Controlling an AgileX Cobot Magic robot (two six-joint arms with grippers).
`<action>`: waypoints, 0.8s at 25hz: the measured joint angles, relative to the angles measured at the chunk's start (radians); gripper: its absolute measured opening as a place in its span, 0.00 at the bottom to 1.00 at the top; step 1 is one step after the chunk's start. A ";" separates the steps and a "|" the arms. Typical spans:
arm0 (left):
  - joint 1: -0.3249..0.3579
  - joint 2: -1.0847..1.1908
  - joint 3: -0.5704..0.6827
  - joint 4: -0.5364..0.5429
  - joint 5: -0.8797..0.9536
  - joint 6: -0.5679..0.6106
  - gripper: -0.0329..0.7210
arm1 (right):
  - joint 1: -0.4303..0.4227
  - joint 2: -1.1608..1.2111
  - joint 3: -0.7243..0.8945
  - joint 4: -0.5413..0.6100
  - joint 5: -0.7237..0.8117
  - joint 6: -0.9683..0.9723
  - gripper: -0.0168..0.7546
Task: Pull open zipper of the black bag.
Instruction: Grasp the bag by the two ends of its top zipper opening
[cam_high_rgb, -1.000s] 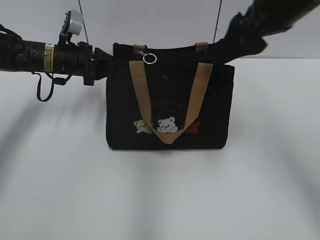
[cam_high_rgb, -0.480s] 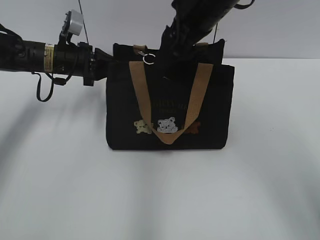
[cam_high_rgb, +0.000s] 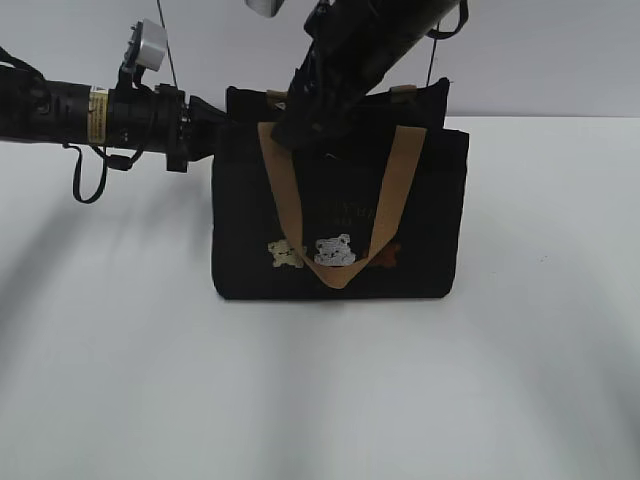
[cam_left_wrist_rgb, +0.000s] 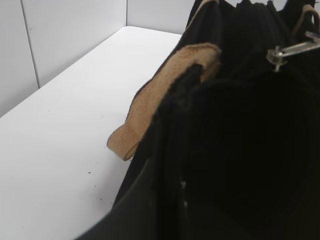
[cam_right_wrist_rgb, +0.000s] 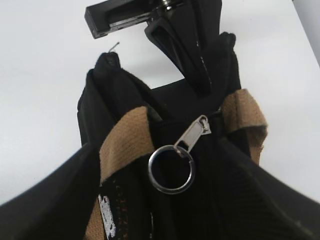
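Here the black bag (cam_high_rgb: 340, 215) is standing upright on the white worktop (cam_high_rgb: 320, 390). The left end effector (cam_high_rgb: 212, 122) is clamping its left top edge, while the right end effector (cam_high_rgb: 290, 125) is hovering with jaws apart over the zipper's ring pull (cam_right_wrist_rgb: 171, 168).

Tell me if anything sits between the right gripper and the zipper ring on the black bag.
Nothing visible does. In the right wrist view the silver ring hangs in the open between the two tan handle straps, and the right gripper's open jaws frame it with no strap or fabric across it.
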 joint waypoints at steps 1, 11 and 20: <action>0.000 0.000 0.000 0.000 0.000 0.000 0.06 | 0.000 0.005 0.000 0.002 -0.002 0.000 0.72; 0.000 0.000 0.000 0.000 0.000 0.000 0.06 | 0.000 0.017 0.000 0.002 -0.013 -0.002 0.65; 0.000 0.000 0.000 0.001 0.000 0.000 0.06 | 0.000 0.017 0.000 -0.013 -0.013 -0.002 0.51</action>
